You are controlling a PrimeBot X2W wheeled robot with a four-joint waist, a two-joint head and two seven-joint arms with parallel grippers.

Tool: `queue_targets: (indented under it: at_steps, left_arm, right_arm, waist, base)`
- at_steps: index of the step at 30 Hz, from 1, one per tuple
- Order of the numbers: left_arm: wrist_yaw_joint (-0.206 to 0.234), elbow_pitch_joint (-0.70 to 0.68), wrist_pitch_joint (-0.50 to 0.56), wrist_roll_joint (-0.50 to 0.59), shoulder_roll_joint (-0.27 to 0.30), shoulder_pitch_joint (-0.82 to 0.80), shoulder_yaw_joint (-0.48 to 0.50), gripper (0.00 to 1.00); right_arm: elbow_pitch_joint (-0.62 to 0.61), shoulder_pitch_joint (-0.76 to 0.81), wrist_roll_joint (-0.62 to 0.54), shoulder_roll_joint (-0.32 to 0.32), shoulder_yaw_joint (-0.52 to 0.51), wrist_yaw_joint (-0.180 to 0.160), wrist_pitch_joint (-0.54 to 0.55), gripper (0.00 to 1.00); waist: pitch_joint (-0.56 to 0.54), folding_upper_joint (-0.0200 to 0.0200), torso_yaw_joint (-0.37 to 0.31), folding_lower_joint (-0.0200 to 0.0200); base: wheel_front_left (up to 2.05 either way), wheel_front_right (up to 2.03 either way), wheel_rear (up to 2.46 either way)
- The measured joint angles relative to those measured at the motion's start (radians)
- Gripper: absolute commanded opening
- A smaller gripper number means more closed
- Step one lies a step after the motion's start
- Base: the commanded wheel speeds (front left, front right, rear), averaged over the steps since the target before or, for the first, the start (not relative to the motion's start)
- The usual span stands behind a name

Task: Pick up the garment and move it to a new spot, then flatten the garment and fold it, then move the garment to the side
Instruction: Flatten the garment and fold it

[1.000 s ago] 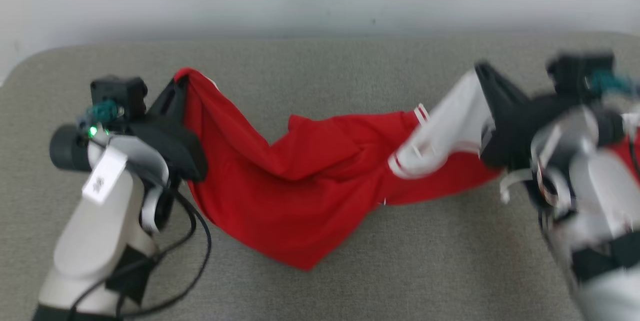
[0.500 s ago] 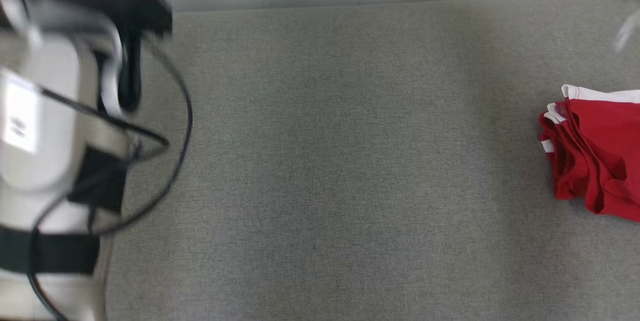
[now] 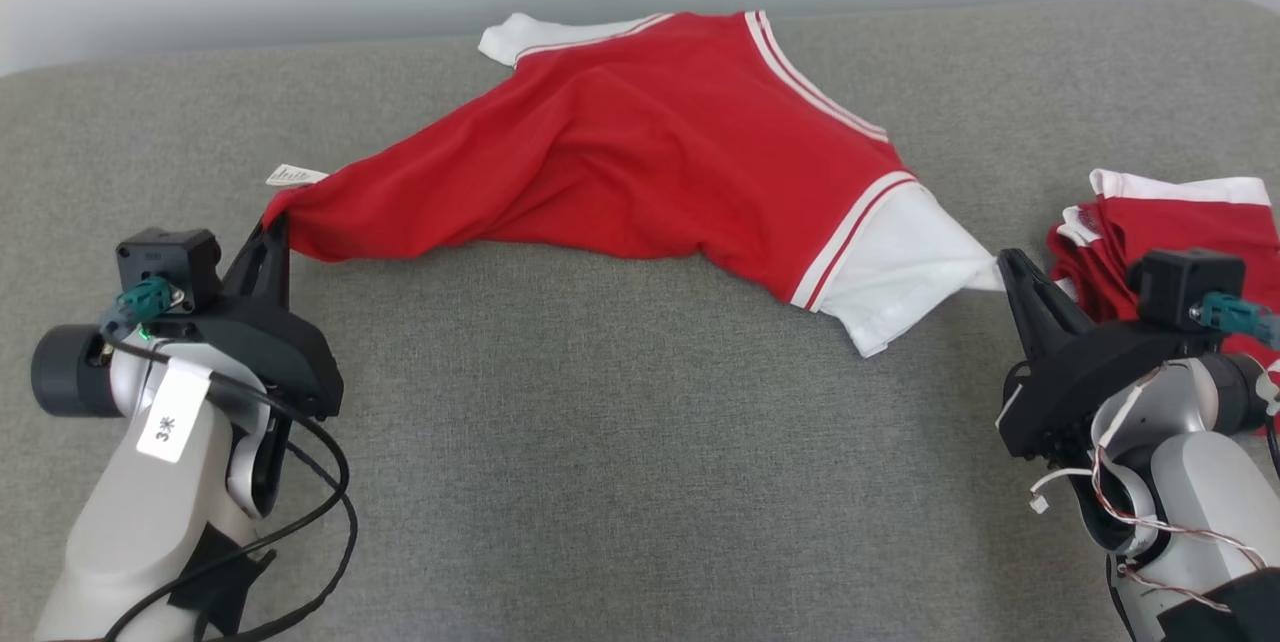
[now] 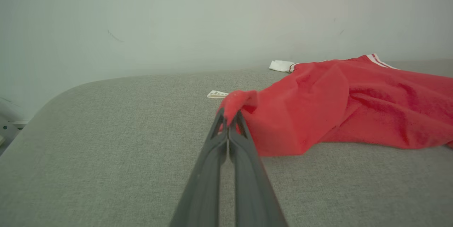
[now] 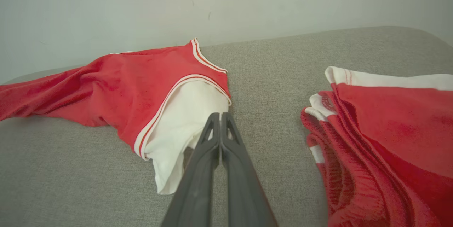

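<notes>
Found the shirt (image 3: 650, 142) lying across the far middle of the bench (image 3: 620, 442), rumpled, humped in the body, not yet flat. Noted left claw (image 3: 272, 227) pinched together on the red hem corner, beside the small label (image 3: 295, 176); confirmed in the left wrist view, with cloth bunched at the tips. Noted right claw (image 3: 1003, 260) closed together at the tip of the white sleeve (image 3: 900, 262), apparently gripping it. Logged a folded pile (image 3: 1170, 222) just beside the right claw. Judged step in hand: flattening. Draw both claws apart evenly, low over the bench, enough to take out the hump. Keep the right claw off the pile. Expect thin cloth to slip from a tip grip; tug gently, lay down before letting go.
</notes>
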Motion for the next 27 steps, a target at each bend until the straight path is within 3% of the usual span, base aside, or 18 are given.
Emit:
queue_targets:
  at_steps: [9, 27]
  left_arm:
    - [-0.017, 0.081, -0.022, -0.012, 0.002, 0.045, 0.007, 0.00]
    - [-0.043, 0.099, -0.051, -0.024, 0.064, 0.352, -0.001, 0.00]
  right_arm:
    - [-0.026, 0.107, 0.015, -0.001, -0.028, -0.005, -0.014, 0.00]
    - [-0.160, 0.611, 0.122, 0.006, -0.062, -0.052, 0.154, 0.00]
  waist:
    - [-0.070, -0.0001, -0.013, -0.0001]
    - [-0.248, -0.0002, -0.064, -0.0003]
  base:
    - [0.00, 0.00, 0.00]
    - [0.00, 0.00, 0.00]
